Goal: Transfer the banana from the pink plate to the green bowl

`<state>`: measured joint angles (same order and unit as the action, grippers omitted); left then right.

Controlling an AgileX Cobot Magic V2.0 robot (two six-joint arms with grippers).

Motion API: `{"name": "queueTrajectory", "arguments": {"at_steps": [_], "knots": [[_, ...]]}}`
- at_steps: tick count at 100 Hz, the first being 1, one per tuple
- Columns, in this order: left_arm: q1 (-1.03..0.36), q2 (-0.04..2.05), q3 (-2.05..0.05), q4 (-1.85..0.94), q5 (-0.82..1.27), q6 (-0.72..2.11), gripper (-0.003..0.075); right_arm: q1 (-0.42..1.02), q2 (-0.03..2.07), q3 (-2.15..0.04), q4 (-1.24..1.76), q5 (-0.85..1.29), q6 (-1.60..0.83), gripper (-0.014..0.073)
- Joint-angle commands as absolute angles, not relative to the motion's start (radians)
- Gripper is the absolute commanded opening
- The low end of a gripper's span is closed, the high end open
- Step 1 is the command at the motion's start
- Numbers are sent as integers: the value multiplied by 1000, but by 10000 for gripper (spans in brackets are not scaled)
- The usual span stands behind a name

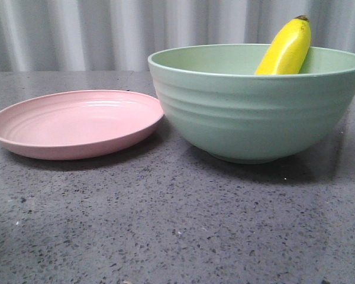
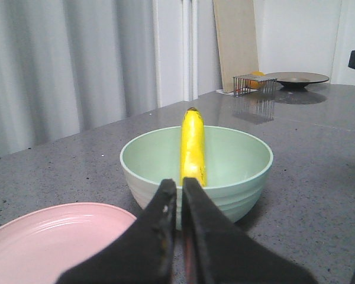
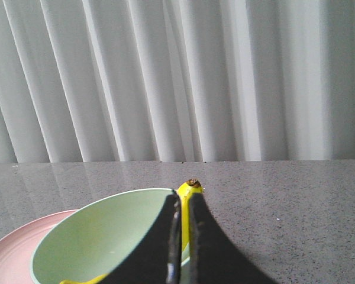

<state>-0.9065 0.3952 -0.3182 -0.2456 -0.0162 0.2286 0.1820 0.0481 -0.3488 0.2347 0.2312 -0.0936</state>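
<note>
now one banana (image 1: 287, 50) in one green bowl (image 1: 254, 112), one pink plate (image 1: 77, 124), both arms' fingers (image 2: 165, 207) closed, empty

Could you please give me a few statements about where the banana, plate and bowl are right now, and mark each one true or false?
1. The banana is lying flat on the pink plate. False: it stands tilted inside the green bowl, its dark tip above the rim.
2. The pink plate holds nothing. True.
3. The green bowl is to the right of the plate in the front view. True.
4. The left gripper is gripping the banana. False: its fingers are closed together short of the bowl, holding nothing.
5. The bowl sits upside down on the table. False: it is upright, opening upward.
</note>
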Motion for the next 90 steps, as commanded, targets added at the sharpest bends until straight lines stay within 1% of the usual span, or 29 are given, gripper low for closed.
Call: {"name": "queueTrajectory", "arguments": {"at_steps": [1, 11, 23, 32, 44, 59, 75, 84, 90], "knots": [[-912, 399, -337, -254, -103, 229, -20, 182, 57, -375, 227, 147, -101, -62], [-897, 397, -298, -242, -157, 229, -20, 182, 57, -375, 227, 147, -101, -62], [-818, 380, -212, -186, -255, 229, -20, 182, 57, -375, 227, 147, -101, -62], [-721, 353, -147, -183, -310, 229, -20, 182, 57, -375, 227, 147, -101, -62], [-579, 288, -62, -177, -309, 229, -20, 182, 57, -375, 227, 147, -101, -62], [-367, 175, 14, -135, -297, 229, -20, 182, 57, -375, 227, 147, -101, -62], [-161, 46, 12, -135, -119, 229, -20, 182, 57, -375, 227, 147, -101, -62], [-79, -40, 12, -135, 35, 229, -20, 182, 57, -375, 227, 147, -101, -62], [-35, -27, 14, -135, 100, 229, -20, 182, 57, -375, 227, 149, -101, -62]]}}
